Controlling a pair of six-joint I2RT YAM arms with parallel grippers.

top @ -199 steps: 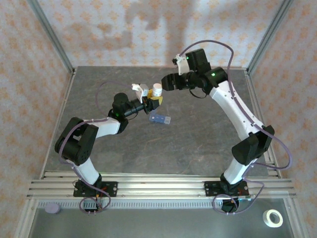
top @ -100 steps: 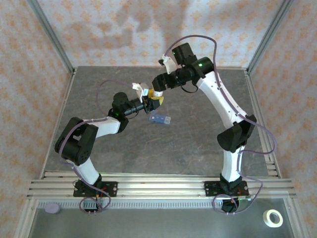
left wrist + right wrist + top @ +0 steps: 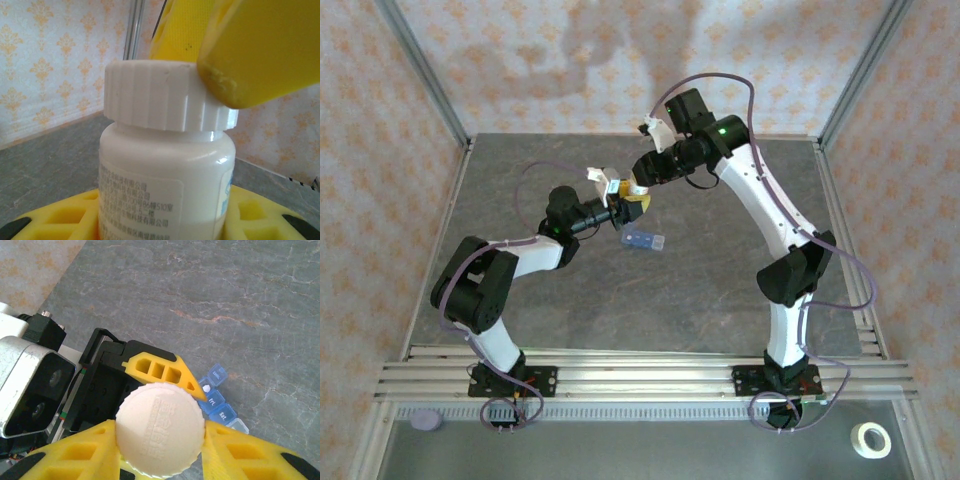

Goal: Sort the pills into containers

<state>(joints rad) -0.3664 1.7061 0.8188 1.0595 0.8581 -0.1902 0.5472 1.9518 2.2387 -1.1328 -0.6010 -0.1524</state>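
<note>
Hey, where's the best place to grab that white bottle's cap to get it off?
Take the cap by its ribbed side wall, coming from straight above and pinching opposite sides. The bottle stands upright in the left claw, cap uppermost; the ribs should give purchase.

Obstacles, upper centre of the overhead view: left gripper (image 3: 625, 207) clamped on a white bottle (image 3: 165, 200), with the right gripper (image 3: 161, 450) pressed on both sides of its cap (image 3: 160, 432); there was no passage between them. Just below that cluster a blue pill organiser (image 3: 643, 240) lay flat on the table (image 3: 720, 290). The right arm (image 3: 770, 205) arched over the upper right; the left arm (image 3: 520, 262) crossed centre-left. Free room: lower middle between the arms, far-left strip, right edge. Boundaries: corner posts (image 3: 420, 70) at the back, rails (image 3: 640, 365) along the bottom.
</note>
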